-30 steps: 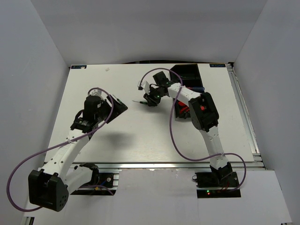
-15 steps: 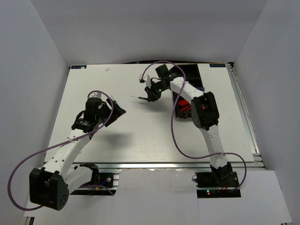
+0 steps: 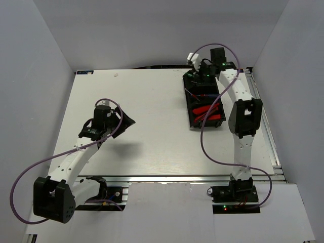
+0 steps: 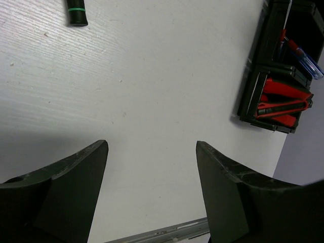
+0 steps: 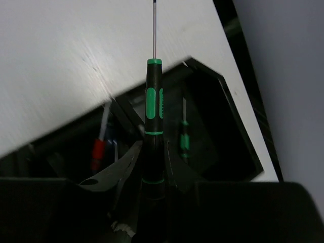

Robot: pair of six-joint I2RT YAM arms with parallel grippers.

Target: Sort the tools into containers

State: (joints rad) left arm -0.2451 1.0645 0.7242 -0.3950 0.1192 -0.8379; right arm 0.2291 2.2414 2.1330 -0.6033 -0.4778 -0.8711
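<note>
My right gripper [image 3: 195,76] [image 5: 153,150] is shut on a thin black-and-green precision screwdriver [image 5: 153,101], held over the far end of the black three-compartment tray [image 3: 188,104] [image 5: 237,126]. A second black-and-green screwdriver [image 5: 185,137] lies in the far compartment below it. A red-handled screwdriver [image 5: 98,149] lies in the middle compartment. Red-and-black knives [image 3: 207,111] [image 4: 281,98] fill the near compartment. My left gripper [image 3: 128,120] [image 4: 152,147] is open and empty above the bare table. The end of another black-and-green screwdriver [image 4: 77,12] lies on the table ahead of it.
In the left wrist view the tray [image 4: 253,76] stands at the right with a blue-handled screwdriver [image 4: 306,58] in its middle compartment. Purple cables loop from both arms. White walls enclose the table, with a metal rail along the right edge [image 3: 263,116].
My right gripper has carried the black-and-green screwdriver from the table's middle, right and back, to above the tray's far end. The left arm has barely moved.
</note>
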